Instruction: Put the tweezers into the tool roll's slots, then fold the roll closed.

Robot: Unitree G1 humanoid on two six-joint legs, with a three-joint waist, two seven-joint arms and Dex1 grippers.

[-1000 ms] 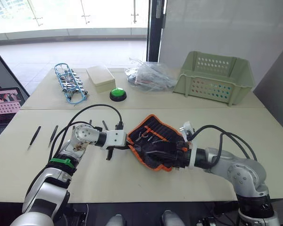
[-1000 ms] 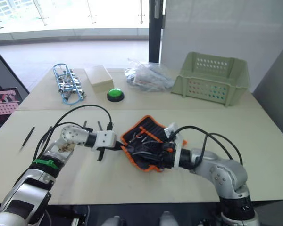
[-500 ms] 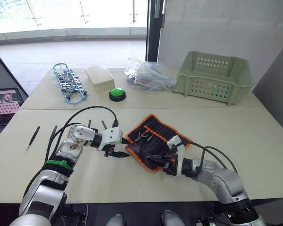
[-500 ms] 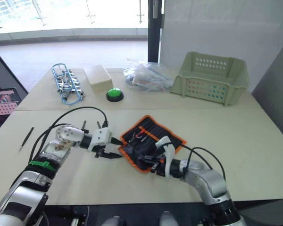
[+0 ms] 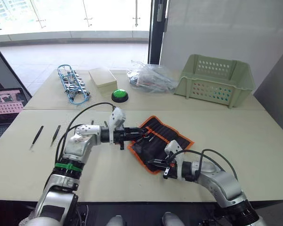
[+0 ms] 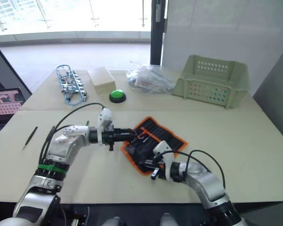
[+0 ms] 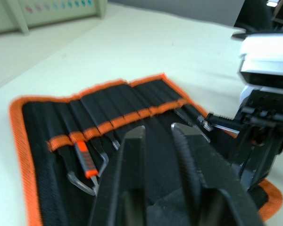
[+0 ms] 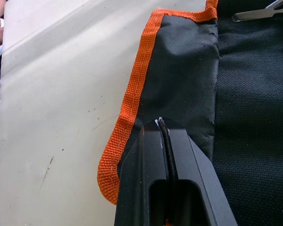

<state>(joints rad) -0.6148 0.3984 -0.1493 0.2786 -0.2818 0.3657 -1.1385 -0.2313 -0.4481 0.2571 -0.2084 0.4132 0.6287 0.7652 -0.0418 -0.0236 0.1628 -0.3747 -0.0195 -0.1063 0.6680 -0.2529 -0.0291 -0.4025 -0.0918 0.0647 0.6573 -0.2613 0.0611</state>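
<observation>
While the right gripper (image 8: 164, 123) pinches the near corner of the roll (image 5: 162, 143), its two black fingers are pressed flat together with a thin fold of black fabric caught in the seam between them. That corner is lifted into a soft hump, the woven orange edging (image 8: 127, 117) curling round it above the pale table (image 5: 236, 136).

Over the roll's far-left end, the left gripper (image 7: 158, 134) hangs with its ribbed fingers a narrow gap apart, holding nothing; whether the tips touch the fabric is hard to tell.

The roll lies open near the table's front middle, a black cloth rectangle set at a slant, bordered in bright orange, its weave coarse in the right wrist view. An orange band runs across the slots (image 7: 127, 106), which are narrow stitched pockets side by side. A few slim tools sit in them, one with an orange grip (image 7: 84, 157); their tips are blurred, so I cannot say which are tweezers. Two black tweezers (image 5: 36, 136) lie loose at the table's left, well apart from the roll, slim and pointed. Others may lie behind the left arm, partly hidden by it.

Farther back sit a green button (image 5: 120, 95), a crumpled clear bag (image 5: 151, 77), a blue-wired clip bundle (image 5: 70, 84), a cream box (image 5: 102, 77) and a pale green perforated basket (image 5: 214, 80).
</observation>
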